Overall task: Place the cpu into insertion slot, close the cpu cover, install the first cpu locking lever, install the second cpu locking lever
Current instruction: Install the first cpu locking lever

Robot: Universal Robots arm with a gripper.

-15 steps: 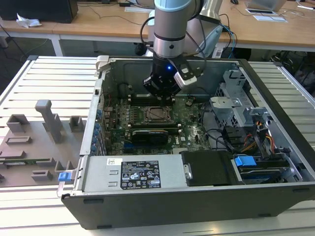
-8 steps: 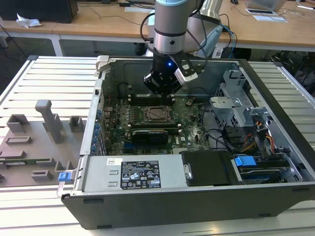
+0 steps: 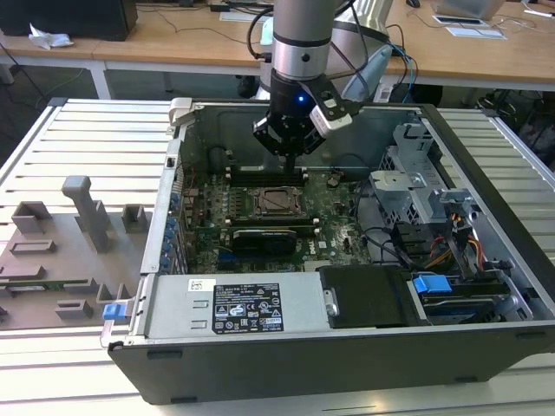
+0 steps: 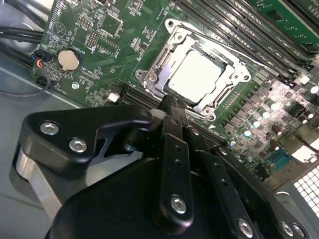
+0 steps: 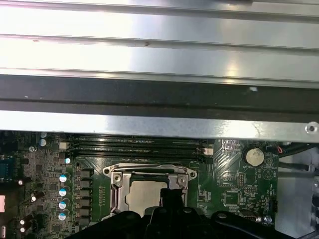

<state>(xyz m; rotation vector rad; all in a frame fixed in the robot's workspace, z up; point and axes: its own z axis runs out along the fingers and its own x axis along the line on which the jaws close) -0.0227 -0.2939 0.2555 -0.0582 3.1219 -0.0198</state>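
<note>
I have the arm hanging over the open PC case, tool (image 3: 289, 149) in the upper middle of the exterior view, just above the motherboard (image 3: 338, 217). Its fingers look pinched together with nothing between them, as far as the second wrist view shows: the black fingertips (image 4: 169, 107) meet in a narrow point at frame centre, right at the near edge of the socket.

The cpu (image 4: 199, 74) is already seated in the insertion slot (image 4: 154, 74), upper centre of the second wrist view, silver top facing up. In the first wrist view I see the same chip (image 5: 144, 196) at lower centre, partly behind the tool.

The cpu cover (image 4: 234, 62) appears to lie down flat over the chip, its silver frame ringing the metal top with the window showing it. So I judge placement done and the cover closed or very nearly so.

Levers: I can't tell for sure. Thin metal bars run along the socket sides, but whether either is latched under its hook isn't clear. Judging by the tool sitting right at the socket edge, I'd say I'm in the lever stage, with at least one lever left to lock.

Memory slots (image 5: 139, 147) run just beyond the socket, coin battery (image 4: 69, 59) sits upper left in the second wrist view.
</note>
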